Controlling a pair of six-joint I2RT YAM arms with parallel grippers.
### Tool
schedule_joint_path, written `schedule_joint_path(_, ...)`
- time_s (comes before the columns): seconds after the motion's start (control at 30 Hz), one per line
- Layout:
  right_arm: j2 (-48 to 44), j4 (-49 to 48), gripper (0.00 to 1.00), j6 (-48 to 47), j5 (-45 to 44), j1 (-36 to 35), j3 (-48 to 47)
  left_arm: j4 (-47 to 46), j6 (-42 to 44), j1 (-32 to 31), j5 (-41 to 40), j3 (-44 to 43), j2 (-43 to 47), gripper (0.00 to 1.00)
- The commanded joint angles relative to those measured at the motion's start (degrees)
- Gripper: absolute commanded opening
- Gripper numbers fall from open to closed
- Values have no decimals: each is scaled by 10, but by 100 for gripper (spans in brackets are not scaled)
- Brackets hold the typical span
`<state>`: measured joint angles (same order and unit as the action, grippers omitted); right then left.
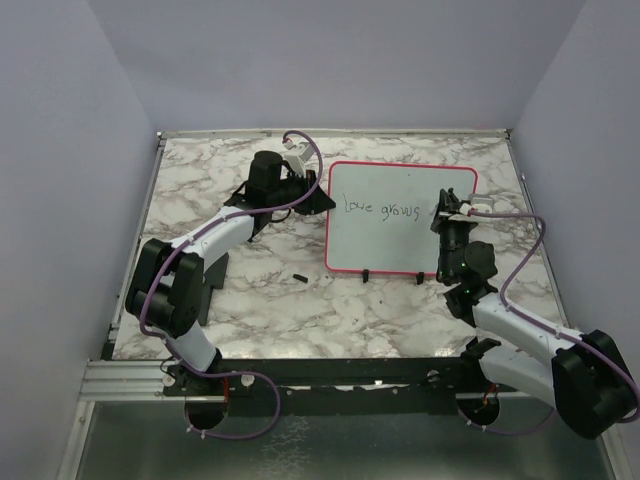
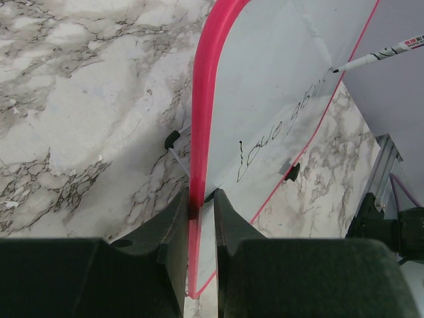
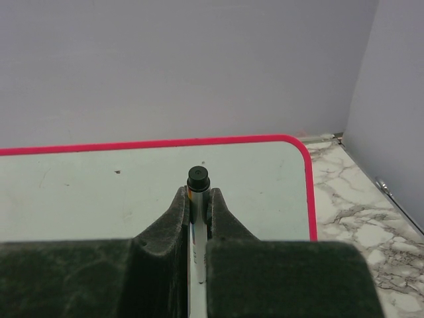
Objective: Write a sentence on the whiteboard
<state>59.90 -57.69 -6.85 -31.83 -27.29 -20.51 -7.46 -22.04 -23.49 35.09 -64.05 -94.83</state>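
Whiteboard [image 1: 390, 235] standing on table [image 1: 200, 180], right of centre. Left gripper [image 2: 201, 199] sitting on its left edge; right gripper [image 1: 446, 211] with marker [image 2: 381, 54] hanging over its right end.

The sentence [image 1: 385, 210] on the whiteboard [image 1: 400, 250], near the table's far right corner, reads "Love grows". The marker's [image 2: 381, 54] printed label is too small to read.
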Motion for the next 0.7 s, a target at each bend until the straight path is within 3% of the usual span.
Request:
schedule_joint_path(0.0, -3, 20, 1, 11, 8, 3, -5, -6, 3, 2, -12, -1, 18, 4)
schedule_joint_path(0.67, -2, 34, 1, 4, -7, 3, 1, -6, 2, 1, -12, -1, 22, 4)
